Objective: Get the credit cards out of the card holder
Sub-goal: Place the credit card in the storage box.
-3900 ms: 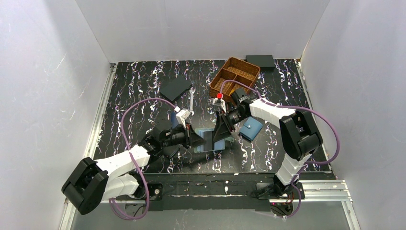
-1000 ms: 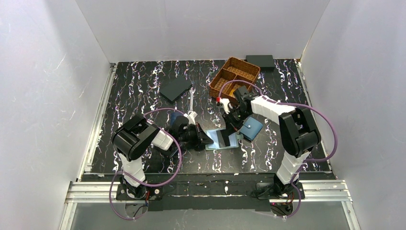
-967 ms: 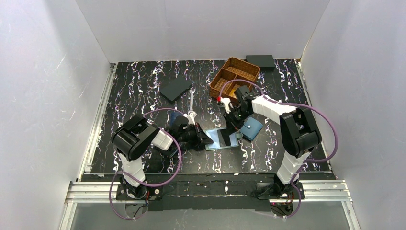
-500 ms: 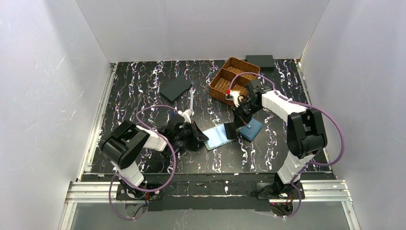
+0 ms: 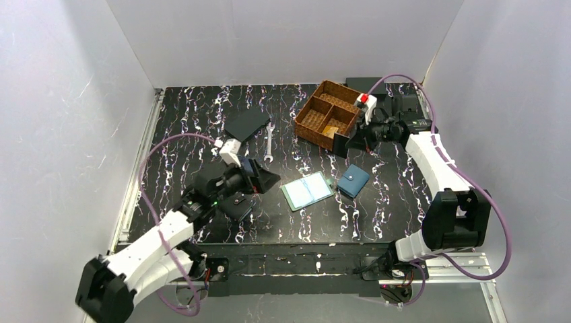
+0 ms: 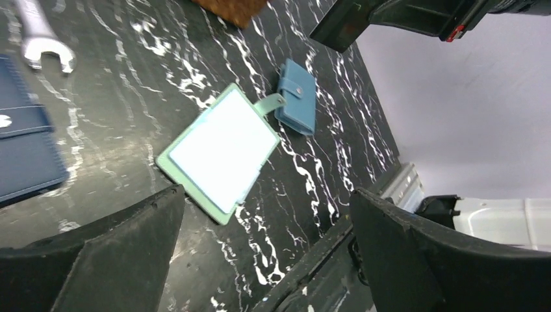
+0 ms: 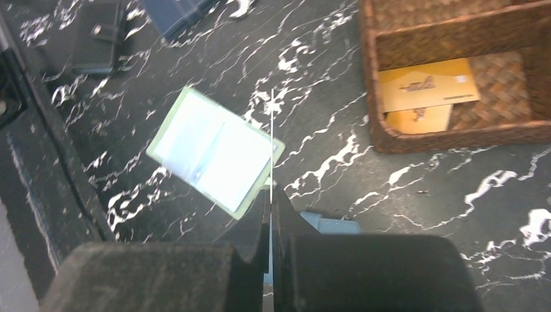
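The card holder (image 5: 307, 191), pale mint green, lies open and flat on the black marbled table, also in the left wrist view (image 6: 221, 153) and the right wrist view (image 7: 214, 151). My right gripper (image 5: 350, 140) hovers beside the wicker basket, shut on a dark credit card (image 5: 340, 143). Between its closed fingers (image 7: 271, 192) that card (image 7: 271, 130) shows edge-on as a thin line. Two tan-golden cards (image 7: 425, 84) lie in a basket compartment. My left gripper (image 5: 259, 180) hangs open and empty left of the card holder, jaws wide apart (image 6: 265, 195).
The wicker basket (image 5: 315, 108) stands at the back right, with a black box (image 5: 367, 84) behind it. A blue wallet (image 5: 353, 180) lies right of the card holder. A wrench (image 5: 269, 140), a dark flat square (image 5: 246, 124), a navy wallet (image 6: 23, 153) and a black wallet (image 5: 237, 205) lie left.
My left gripper let go of the card holder, opened wide and drew back to the left. My right gripper carried the dark card up and away to the basket.
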Robot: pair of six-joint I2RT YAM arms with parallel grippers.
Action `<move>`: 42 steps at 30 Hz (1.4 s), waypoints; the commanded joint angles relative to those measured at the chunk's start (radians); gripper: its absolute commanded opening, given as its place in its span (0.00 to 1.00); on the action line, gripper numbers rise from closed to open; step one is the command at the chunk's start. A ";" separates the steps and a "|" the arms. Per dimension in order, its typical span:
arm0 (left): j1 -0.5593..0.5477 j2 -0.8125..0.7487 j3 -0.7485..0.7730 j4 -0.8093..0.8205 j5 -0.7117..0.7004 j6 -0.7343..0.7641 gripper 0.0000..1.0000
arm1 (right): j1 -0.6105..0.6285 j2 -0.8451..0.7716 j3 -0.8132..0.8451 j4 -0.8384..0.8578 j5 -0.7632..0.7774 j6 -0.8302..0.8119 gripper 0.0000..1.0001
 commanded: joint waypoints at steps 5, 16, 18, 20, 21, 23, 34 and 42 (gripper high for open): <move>0.041 -0.342 -0.013 -0.415 -0.125 0.050 0.98 | -0.009 0.066 0.157 0.370 0.221 0.314 0.01; 0.042 -0.573 -0.062 -0.608 -0.149 -0.017 0.98 | -0.009 0.381 0.481 0.500 0.589 0.643 0.01; 0.042 -0.595 -0.063 -0.617 -0.147 -0.017 0.98 | -0.009 0.441 0.537 0.488 0.615 0.678 0.01; 0.042 -0.611 -0.064 -0.617 -0.140 -0.017 0.98 | -0.009 0.487 0.587 0.475 0.619 0.711 0.01; 0.042 -0.617 -0.062 -0.620 -0.141 -0.017 0.98 | -0.010 0.508 0.604 0.476 0.618 0.726 0.01; 0.042 -0.621 -0.062 -0.625 -0.144 -0.015 0.98 | -0.008 0.534 0.616 0.493 0.616 0.750 0.01; 0.042 -0.599 -0.088 -0.592 -0.127 -0.038 0.98 | 0.001 0.688 0.678 0.564 0.602 0.837 0.03; 0.042 -0.526 -0.070 -0.535 -0.071 -0.045 0.98 | -0.027 0.762 0.733 0.463 0.636 0.764 0.47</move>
